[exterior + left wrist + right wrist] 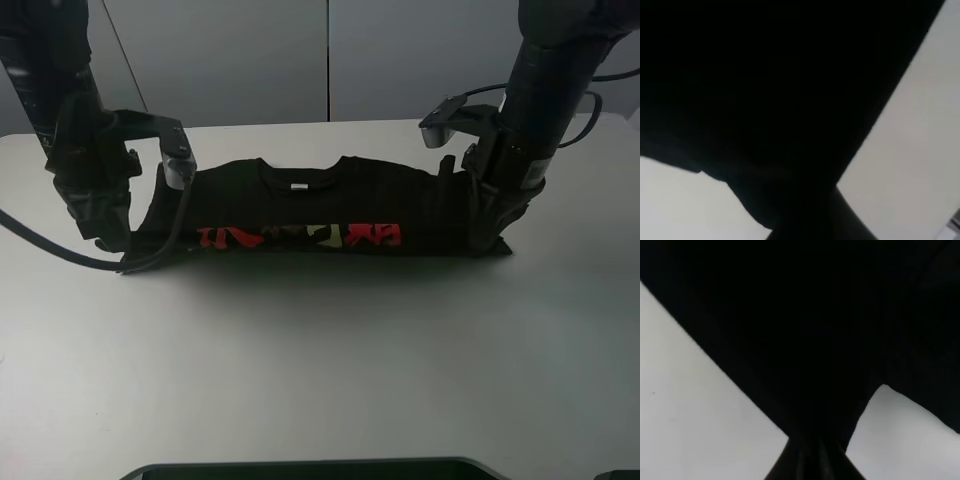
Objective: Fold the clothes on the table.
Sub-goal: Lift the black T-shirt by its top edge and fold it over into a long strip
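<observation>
black short-sleeved cotton t-shirt [330, 205] with red and yellow printed characters, lying doubled into a long band across the far middle of the large white smooth worktop [320, 370], collar toward the back. judging it soft, light and limp: sagging and creasing wherever unsupported, so best gripping both outer ends of the band at once, keeping the cloth taut between. left claw [135, 250] and right claw [488, 235] each apparently pinching an end of the cloth, fingers hidden behind black fabric in both wrist views. counting: one shirt, one worktop, two claws.
</observation>
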